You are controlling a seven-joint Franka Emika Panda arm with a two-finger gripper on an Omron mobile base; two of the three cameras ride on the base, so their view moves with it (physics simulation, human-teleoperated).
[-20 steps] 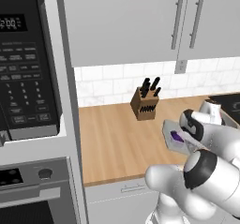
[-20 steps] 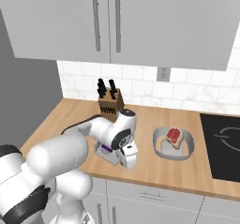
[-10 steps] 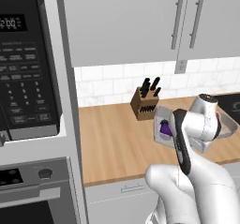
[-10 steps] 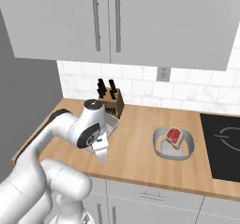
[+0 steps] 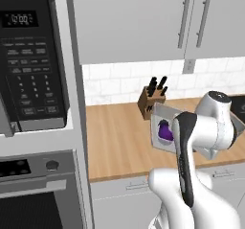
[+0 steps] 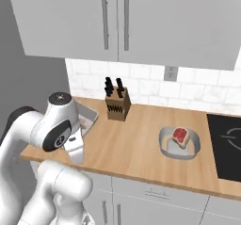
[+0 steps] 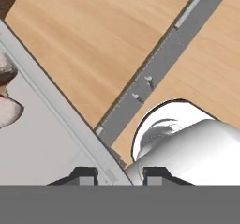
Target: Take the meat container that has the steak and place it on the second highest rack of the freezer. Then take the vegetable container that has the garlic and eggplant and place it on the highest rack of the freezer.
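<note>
- Wooden counter (image 6: 136, 144) under grey wall cabinets and a white tile backsplash carries the scene, with a black microwave (image 5: 28, 65) and oven stacked at the left
- Vegetable container (image 5: 162, 130), a light grey tray, is lifted off the counter and held roughly level, its open face up; the eggplant (image 5: 165, 130) sits inside, probably kept in by the walls
- Garlic (image 7: 8, 111) shows as a pale bulb on the tray floor in the hand view
- Tool (image 7: 120, 174) is clamped on the tray's rim, one dark tip on each side of the wall
- Arm is folded back, elbow high, wrist rolled, likely swinging the tray away for carrying
- Steak (image 6: 180, 135) rests in its own oval meat container (image 6: 165, 149) on the counter, well apart, near the stove
- Knife block (image 6: 117, 107) stands by the backsplash, just beside the raised tray
</note>
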